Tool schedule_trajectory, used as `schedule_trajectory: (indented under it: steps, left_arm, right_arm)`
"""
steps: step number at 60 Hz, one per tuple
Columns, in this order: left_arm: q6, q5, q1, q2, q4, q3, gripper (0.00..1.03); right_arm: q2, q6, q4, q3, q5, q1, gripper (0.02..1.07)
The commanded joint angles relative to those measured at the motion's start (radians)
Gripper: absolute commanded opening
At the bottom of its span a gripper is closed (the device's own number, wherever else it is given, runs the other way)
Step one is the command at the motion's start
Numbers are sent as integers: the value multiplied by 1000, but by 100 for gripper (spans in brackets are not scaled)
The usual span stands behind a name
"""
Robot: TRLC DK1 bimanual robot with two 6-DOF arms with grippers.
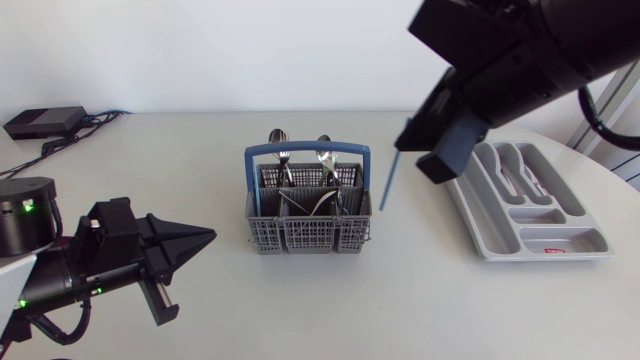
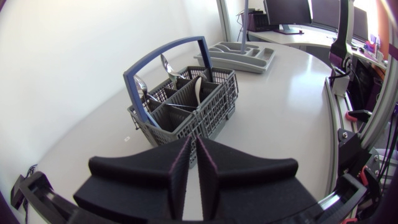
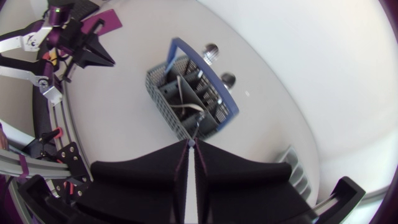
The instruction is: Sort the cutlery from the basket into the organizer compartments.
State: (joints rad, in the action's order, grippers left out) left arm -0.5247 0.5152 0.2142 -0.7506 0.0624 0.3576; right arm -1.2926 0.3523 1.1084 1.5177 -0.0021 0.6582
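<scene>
Basket [image 1: 308, 236] on white table [image 1: 200, 150], organizer [image 1: 580, 238] near; left jaws pressed together; right jaws pinch blue-handled utensil [image 1: 388, 180].

The left arm [image 1: 60, 275] is matte black with green lights, looping cable and a wedge-fingered claw [image 1: 205, 236].

One basket [image 1: 307, 236], one organizer [image 1: 500, 243], one blue utensil [image 1: 390, 181]. Two spoons [image 2: 165, 63] show above the basket; the rest inside can't be counted. Two arms [image 1: 75, 275], with a left claw [image 2: 193, 149] and a right claw [image 3: 191, 146]. One black box [image 1: 45, 122].
</scene>
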Motion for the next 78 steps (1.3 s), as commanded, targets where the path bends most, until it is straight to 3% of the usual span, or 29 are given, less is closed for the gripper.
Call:
schedule_trajectory:
  steps: [1,21,42,78]
  left_arm:
    - [-14,-9,14,8,2,-23,10]
    - [-11,-49,59,11,5,-22,10]
    - [-8,-64,63,56,30,-20,10]
    - [-12,-69,63,86,40,-32,10]
  right_arm:
    - [16,24,34,-65,-1,-108,8]
    - [-33,123,57,-129,-29,-476,8]
    - [-261,149,21,-67,-27,-712,8]
    - [-729,93,38,274,-41,-801,9]
